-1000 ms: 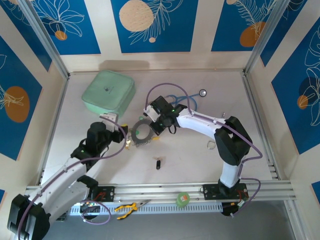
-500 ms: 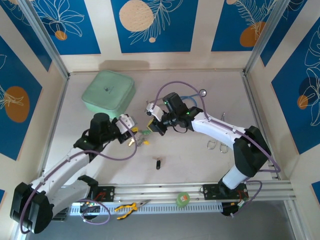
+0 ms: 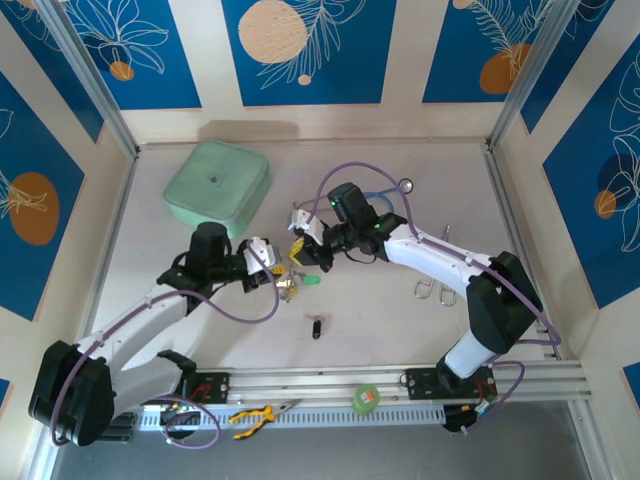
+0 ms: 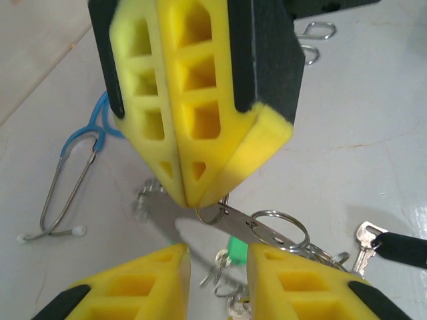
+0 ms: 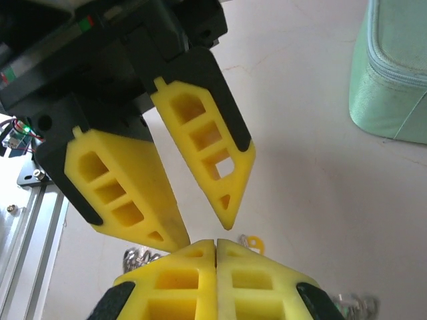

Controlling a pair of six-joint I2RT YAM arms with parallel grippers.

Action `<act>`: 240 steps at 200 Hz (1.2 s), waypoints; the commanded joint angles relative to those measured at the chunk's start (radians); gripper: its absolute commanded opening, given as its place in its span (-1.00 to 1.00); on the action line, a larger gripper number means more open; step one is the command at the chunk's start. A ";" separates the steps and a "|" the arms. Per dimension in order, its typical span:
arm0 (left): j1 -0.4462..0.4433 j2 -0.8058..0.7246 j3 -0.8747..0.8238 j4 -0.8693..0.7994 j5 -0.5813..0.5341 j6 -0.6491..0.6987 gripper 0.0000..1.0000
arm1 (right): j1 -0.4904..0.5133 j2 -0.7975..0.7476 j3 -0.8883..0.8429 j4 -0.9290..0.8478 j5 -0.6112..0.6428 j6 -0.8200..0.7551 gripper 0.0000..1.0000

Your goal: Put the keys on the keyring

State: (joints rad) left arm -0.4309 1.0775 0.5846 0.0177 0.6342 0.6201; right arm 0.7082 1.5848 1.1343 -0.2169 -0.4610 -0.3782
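The right jaws are pressed together, pinching the keyring (image 4: pixel 259 227) by its thin wire at mid-counter between the two arms. The left jaws stand partly spread just beside it, gripping nothing. Small silver keys (image 3: pixel 288 288) and a green tag (image 4: pixel 235 248) hang from the ring, and a black-headed key (image 3: pixel 316 328) lies apart on the counter (image 3: pixel 400 320).

Counts around the green case (image 3: pixel 215 185)
1 green case is sitting; right of it 1 blue stethoscope (image 3: pixel 372 197) is lying; nearer than it, 2 arms, left (image 3: pixel 150 320) and right (image 3: pixel 440 260), are reaching over 1 keyring (image 3: pixel 286 281) whose keys (image 4: pixel 363 237) are bunching too tightly to count, 1 black-headed key (image 3: pixel 316 327) is lying alone, and 2 silver loops (image 3: pixel 432 290) are resting farther right.
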 commanded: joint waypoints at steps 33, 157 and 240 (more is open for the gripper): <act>0.023 -0.054 0.032 -0.042 0.092 0.028 -0.40 | 0.016 -0.060 -0.036 0.032 -0.007 -0.068 -1.00; 0.023 0.033 -0.006 0.079 0.134 -0.102 -0.51 | 0.043 -0.056 -0.024 0.046 -0.049 -0.048 -1.00; 0.022 0.050 -0.010 0.060 0.144 -0.115 -0.59 | 0.047 -0.055 -0.029 0.081 -0.069 -0.019 -1.00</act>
State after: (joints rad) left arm -0.4152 1.1168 0.5827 0.0677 0.7452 0.5209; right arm 0.7460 1.5597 1.1019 -0.1783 -0.4644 -0.4103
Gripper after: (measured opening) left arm 0.225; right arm 0.054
